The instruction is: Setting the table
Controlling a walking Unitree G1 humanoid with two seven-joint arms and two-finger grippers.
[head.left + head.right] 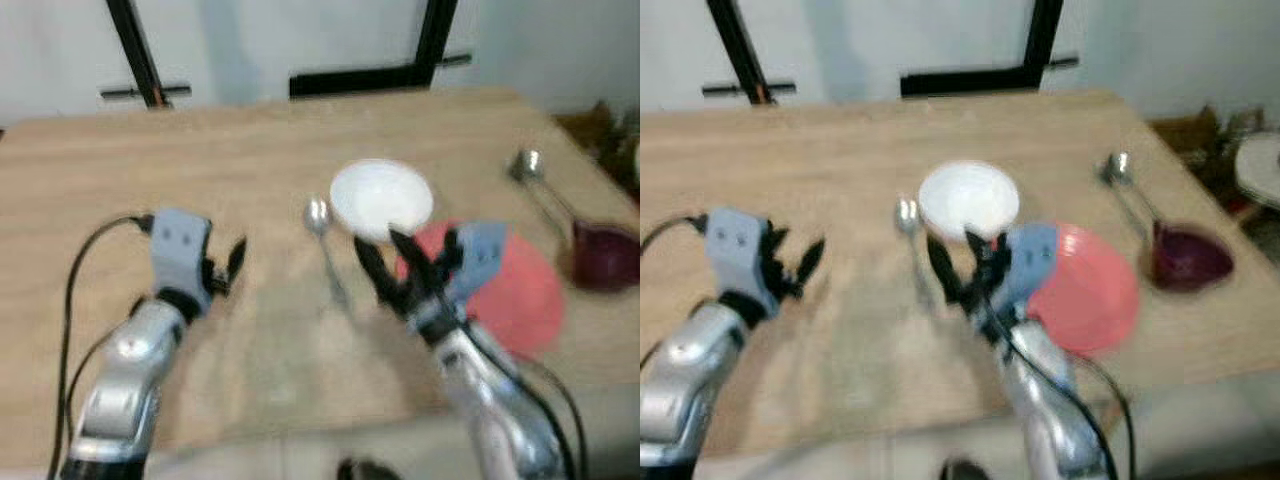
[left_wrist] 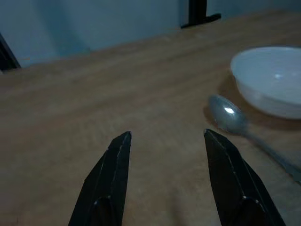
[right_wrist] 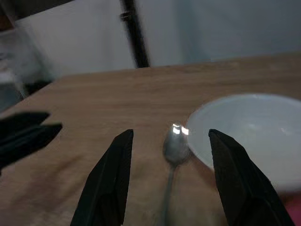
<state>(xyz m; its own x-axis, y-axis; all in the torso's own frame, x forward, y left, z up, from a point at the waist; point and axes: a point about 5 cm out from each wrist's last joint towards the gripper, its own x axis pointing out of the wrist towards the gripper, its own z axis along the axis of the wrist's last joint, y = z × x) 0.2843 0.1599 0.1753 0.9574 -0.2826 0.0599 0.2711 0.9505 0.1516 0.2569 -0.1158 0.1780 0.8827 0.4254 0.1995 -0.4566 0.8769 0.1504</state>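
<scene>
Left eye view shows a spoon (image 1: 324,240) lying on the wooden counter (image 1: 250,170), its bowl end just beside the white bowl (image 1: 381,198) at that bowl's nine o'clock and its handle running back toward the robot. The white bowl stands upright near the middle of the counter. At its four o'clock a pink plate (image 1: 520,285) lies flat, its near-left part hidden by the right arm; whether plate and bowl touch cannot be told through the blur.

The right pincer (image 1: 385,262) hovers at the spoon's three o'clock, just in front of the white bowl, with its two black fingers spread apart and nothing between them. Its wrist view looks along those fingers at the spoon, which lies in the gap between them, and at the white bowl beside it.

The left pincer (image 1: 228,265) is held above bare wood at the spoon's nine o'clock, well apart from it, also spread wide and holding nothing. Its wrist view takes in the spoon's bowl end and the white bowl past one finger.

Out at the counter's three o'clock edge sits a dark red bowl (image 1: 604,254), with a second spoon (image 1: 540,190) lying at its eleven o'clock.
</scene>
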